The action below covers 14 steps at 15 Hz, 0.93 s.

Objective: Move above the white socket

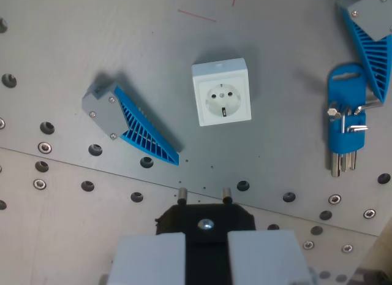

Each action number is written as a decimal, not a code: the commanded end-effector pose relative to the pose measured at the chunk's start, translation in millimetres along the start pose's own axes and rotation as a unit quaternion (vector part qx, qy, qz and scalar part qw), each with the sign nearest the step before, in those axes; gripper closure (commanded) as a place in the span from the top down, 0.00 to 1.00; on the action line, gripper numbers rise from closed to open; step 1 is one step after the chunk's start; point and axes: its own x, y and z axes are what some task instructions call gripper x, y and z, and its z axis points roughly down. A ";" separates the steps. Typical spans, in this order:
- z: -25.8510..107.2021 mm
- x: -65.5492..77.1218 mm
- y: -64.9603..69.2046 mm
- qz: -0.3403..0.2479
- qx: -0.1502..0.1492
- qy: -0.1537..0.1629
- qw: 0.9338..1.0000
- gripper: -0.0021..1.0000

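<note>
White socket lying flat on the table, gripper low in frame, finger spacing unclear.

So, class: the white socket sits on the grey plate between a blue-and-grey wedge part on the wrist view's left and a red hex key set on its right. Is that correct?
Not quite. The hex key set is blue, not red, as the wrist view shows. The rest holds: the white socket sits on the grey plate, with the blue-and-grey wedge part on that view's left.
</note>
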 end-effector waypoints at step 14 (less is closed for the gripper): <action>10.3 -2.4 1.3 -0.007 -0.001 0.007 1.000 0.00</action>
